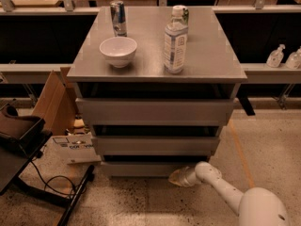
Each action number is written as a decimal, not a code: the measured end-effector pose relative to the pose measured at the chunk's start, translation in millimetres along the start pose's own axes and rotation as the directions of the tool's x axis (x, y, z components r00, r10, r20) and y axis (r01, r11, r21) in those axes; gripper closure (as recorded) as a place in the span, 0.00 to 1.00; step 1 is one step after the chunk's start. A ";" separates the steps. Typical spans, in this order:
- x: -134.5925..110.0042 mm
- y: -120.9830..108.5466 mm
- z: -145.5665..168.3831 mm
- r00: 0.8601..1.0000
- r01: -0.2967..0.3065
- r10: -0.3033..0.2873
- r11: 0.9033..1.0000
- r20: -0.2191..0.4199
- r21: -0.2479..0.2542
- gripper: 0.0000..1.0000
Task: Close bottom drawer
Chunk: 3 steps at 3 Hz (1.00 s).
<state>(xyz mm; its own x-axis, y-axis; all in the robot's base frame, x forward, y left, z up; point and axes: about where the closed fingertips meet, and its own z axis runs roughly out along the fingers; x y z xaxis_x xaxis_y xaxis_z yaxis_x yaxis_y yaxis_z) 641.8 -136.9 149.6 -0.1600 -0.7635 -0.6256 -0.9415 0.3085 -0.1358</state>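
The cabinet (155, 74) fills the middle of the view, its counter (207, 55) a flat grey slab. Under the counter's front edge sit three drawer fronts, each set a little further back than the one above. The top drawer (155, 111) is widest, the middle drawer (155, 145) lies below it, and the bottom drawer (136, 169) sits at floor level. A dark gap shows above the bottom front, and the same kind of gap shows above the other two, so I judge it to be nearly or fully home. At most a last short push is left.

The white arm (225, 189) comes in from the floor below the counter's right front corner. Its gripper (178, 177) is against the right end of the bottom front, low down. I cannot tell whether the gripper is open or closed.

On the floor past the counter's left edge lie a cardboard box (51, 102) and some brown cardboard (70, 147), both clear of the arm. The floor under the front edge is open, so there is room to press straight in.

On the counter, a bottle (175, 41) stands right of centre, a bowl (118, 51) towards the left front corner, and a can (118, 19) nearer the back edge.
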 end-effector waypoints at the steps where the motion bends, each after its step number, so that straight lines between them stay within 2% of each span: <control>1: 22.0 13.8 -50.7 0.992 0.099 -0.098 0.995 -0.083 0.005 1.00; 2: 61.5 -7.1 -154.7 0.958 0.185 -0.155 0.977 -0.241 0.109 1.00; 3: 81.8 -13.6 -258.7 0.914 0.243 -0.157 0.950 -0.375 0.195 1.00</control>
<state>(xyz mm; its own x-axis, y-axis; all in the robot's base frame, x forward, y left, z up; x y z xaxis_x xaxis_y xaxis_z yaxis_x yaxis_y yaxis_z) 564.7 -350.4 299.0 -0.1097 -0.9587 -0.2623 -0.8758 0.2180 -0.4306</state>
